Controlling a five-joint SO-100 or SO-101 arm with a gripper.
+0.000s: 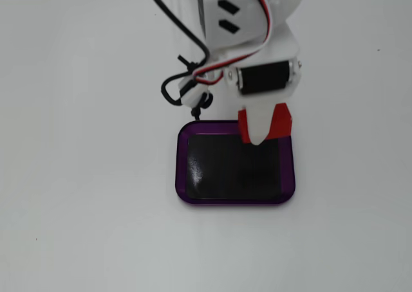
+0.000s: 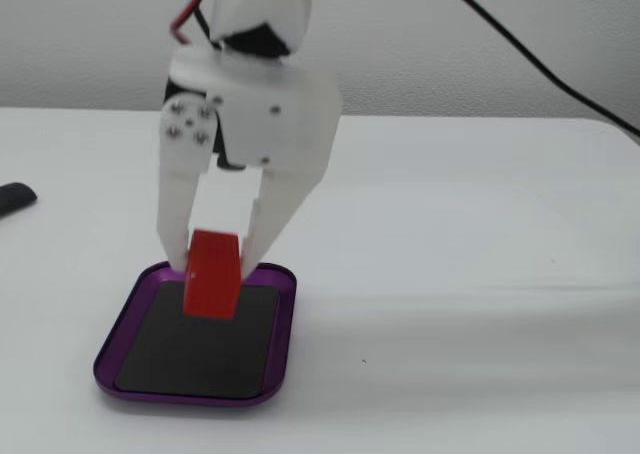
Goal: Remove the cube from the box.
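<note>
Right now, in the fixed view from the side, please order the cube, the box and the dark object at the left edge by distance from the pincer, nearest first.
1. Cube: held in the pincer.
2. Box: directly below.
3. Dark object: far left, on the table.

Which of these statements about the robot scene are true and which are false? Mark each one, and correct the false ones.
1. The gripper holds the red cube between its fingers. True.
2. The cube lies flat on the black bottom of the box. False: in the side-on fixed view it hangs in the gripper, clear of the bottom.
3. The box has a purple rim and a black bottom. True.
4. The cube is already over bare table, far from the box. False: it is above the box's far end.
5. A second cube sits in the box. False: the box holds nothing else.
</note>
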